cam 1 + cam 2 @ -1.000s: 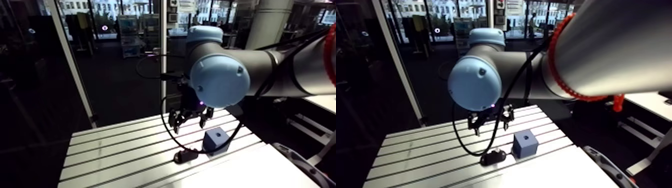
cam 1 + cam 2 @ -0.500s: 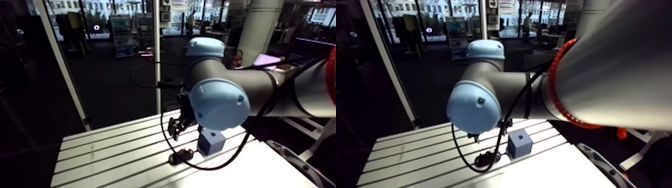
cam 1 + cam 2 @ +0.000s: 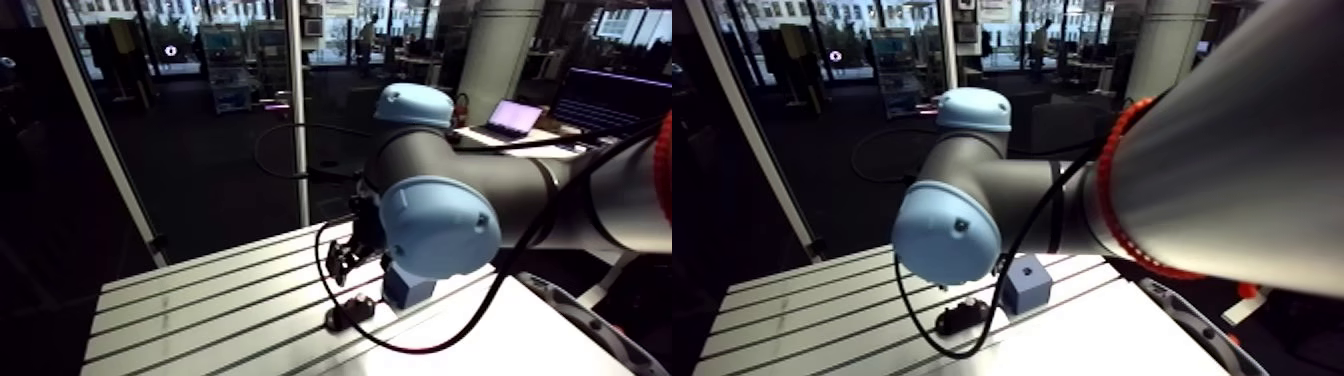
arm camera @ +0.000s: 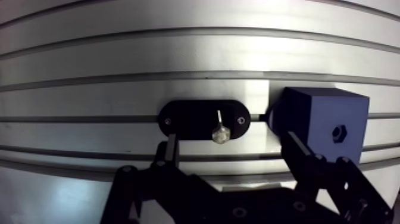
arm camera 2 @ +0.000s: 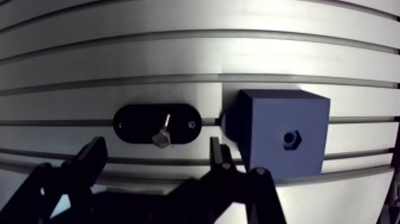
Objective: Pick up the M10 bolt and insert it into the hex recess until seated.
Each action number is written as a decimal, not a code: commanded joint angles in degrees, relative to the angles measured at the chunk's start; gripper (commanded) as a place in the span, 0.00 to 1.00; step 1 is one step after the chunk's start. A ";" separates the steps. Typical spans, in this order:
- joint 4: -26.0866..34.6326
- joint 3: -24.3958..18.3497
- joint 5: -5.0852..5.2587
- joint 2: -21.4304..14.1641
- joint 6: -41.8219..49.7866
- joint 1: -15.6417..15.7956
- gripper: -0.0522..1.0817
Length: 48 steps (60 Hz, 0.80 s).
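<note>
The hand (image 4: pixel 228 138) hangs released above the tabletop, its two black, jointed fingers (image 4: pixel 170 149) spread wide with nothing held between them. Just ahead of them, in the gap they frame, is the bolt (image 4: pixel 219 128): bright steel, with a small six-sided head and a slim shank. It seems to stand upright with the head on top, so its long axis points up toward the hand rather than along the tabletop. A straight drop should bring one finger to each side of the head. The bolt rises from a flat, glossy black plate (image 4: pixel 190 119) with rounded ends. Just right of the plate sits a matte dark-blue cube (image 4: pixel 315 119), sharp-edged, with the six-sided hole (image 4: pixel 338 133) sunk in its top face and empty. Beyond lies the tabletop (image 4: pixel 178 59), pale brushed aluminium cut by long parallel slots.
</note>
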 commanded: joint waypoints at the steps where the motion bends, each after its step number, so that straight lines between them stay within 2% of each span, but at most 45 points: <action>1: -0.39 0.94 -0.17 0.06 -0.21 -0.09 0.15; 14: -0.41 1.47 -0.42 0.06 -0.05 -0.01 0.29; 20: -0.48 1.99 -0.77 -0.03 -0.04 -0.01 0.30; 29: -2.00 2.50 -0.86 0.15 -0.04 -0.01 0.33; 33: -2.83 2.70 -0.87 0.83 -0.04 -0.01 0.38; 40: -3.36 2.89 -0.95 1.42 0.04 -0.01 0.38; 48: -4.75 2.89 -2.32 2.08 -0.04 0.08 0.40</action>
